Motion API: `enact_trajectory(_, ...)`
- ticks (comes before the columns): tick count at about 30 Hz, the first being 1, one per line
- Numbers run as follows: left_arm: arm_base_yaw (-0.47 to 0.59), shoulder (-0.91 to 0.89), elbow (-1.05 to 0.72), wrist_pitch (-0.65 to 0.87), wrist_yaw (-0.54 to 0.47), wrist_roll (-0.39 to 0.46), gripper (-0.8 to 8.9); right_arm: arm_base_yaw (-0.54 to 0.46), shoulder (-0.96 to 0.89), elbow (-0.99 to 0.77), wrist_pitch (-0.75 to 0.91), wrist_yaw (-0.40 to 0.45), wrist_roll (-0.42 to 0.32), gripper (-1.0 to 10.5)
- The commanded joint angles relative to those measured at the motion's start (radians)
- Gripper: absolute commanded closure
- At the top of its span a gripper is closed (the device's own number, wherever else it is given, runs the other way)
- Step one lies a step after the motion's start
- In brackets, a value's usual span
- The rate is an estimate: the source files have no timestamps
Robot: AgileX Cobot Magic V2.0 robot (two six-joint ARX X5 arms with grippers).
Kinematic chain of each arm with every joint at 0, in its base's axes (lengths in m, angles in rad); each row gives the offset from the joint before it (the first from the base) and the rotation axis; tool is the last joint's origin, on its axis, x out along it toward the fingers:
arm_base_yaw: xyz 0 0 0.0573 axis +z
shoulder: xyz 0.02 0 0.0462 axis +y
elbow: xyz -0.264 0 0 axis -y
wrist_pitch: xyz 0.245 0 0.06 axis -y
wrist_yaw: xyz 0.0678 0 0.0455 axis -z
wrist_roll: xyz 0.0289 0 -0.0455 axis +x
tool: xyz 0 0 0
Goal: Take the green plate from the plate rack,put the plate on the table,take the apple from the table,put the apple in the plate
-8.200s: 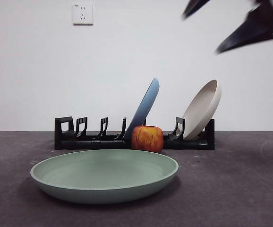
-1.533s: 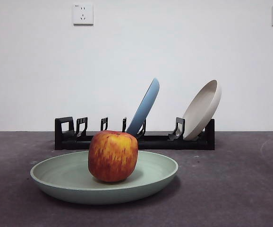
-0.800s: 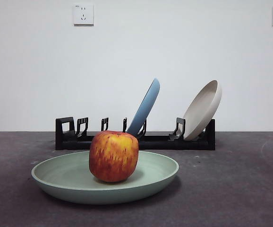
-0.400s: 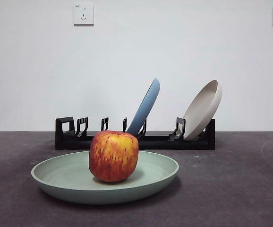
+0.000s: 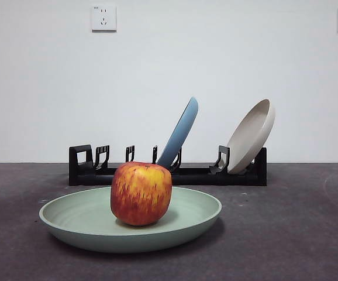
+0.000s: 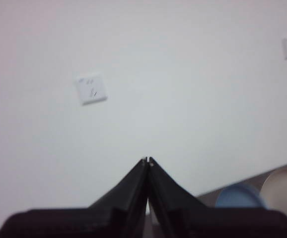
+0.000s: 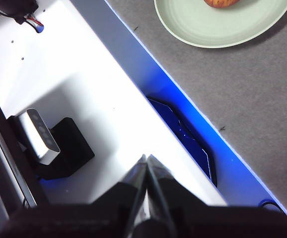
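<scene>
The apple [image 5: 141, 193] rests upright inside the green plate [image 5: 75, 219], which lies flat on the dark grey table [image 5: 297, 234] in front of the plate rack [image 5: 201, 174]. The right wrist view shows the plate [image 7: 203, 27] with a sliver of the apple [image 7: 222, 3]. Neither arm shows in the front view. My left gripper [image 6: 147, 159] is shut and empty, raised and facing the white wall. My right gripper [image 7: 146, 156] is shut and empty, pulled back over the white bench beside the table.
A blue plate [image 5: 180, 132] and a beige plate [image 5: 252, 134] lean in the rack; their tops show in the left wrist view [image 6: 239, 195]. A white bench with a small camera [image 7: 41, 136] borders the table's near edge. Wall sockets [image 5: 103, 17] sit on the back wall.
Since 7.6 s ago the apple went from the table by the rack into the green plate, and the arm at top right left the view. Nothing on the table moved in the last two seconds.
</scene>
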Motion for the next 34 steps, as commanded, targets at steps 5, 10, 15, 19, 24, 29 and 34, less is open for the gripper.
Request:
enact_trajectory(5, 0.104, -0.186, -0.36, 0.102, 0.004, -0.015, 8.17, 0.001, -0.002, -0.008, 0.004, 0.002, 0.005, 9.5)
enact_trajectory(10, 0.153, -0.289, -0.525, 0.101, 0.003, -0.044, 8.16, 0.001, -0.002, -0.008, 0.004, 0.002, 0.005, 9.5)
enact_trajectory(15, 0.184, -0.379, -0.648, 0.1, 0.004, -0.056, 8.16, 0.001, -0.002, -0.008, 0.004, 0.002, 0.005, 9.5)
enact_trajectory(19, 0.201, -0.44, -0.724, 0.1, 0.004, -0.088, 8.17, 0.001, -0.002, -0.008, 0.004, 0.002, 0.005, 9.5)
enact_trajectory(24, 0.214, -0.476, -0.792, 0.093, 0.004, -0.132, 8.16, 0.001, -0.002, -0.008, 0.004, 0.002, 0.005, 9.5)
enact_trajectory(29, 0.219, -0.476, -0.819, 0.015, 0.006, -0.181, 8.16, 0.001, -0.003, -0.008, 0.004, 0.002, 0.005, 9.5)
enact_trajectory(34, 0.219, -0.476, -0.819, -0.088, 0.006, -0.2, 8.16, 0.001, -0.003, -0.008, 0.004, 0.002, 0.005, 9.5)
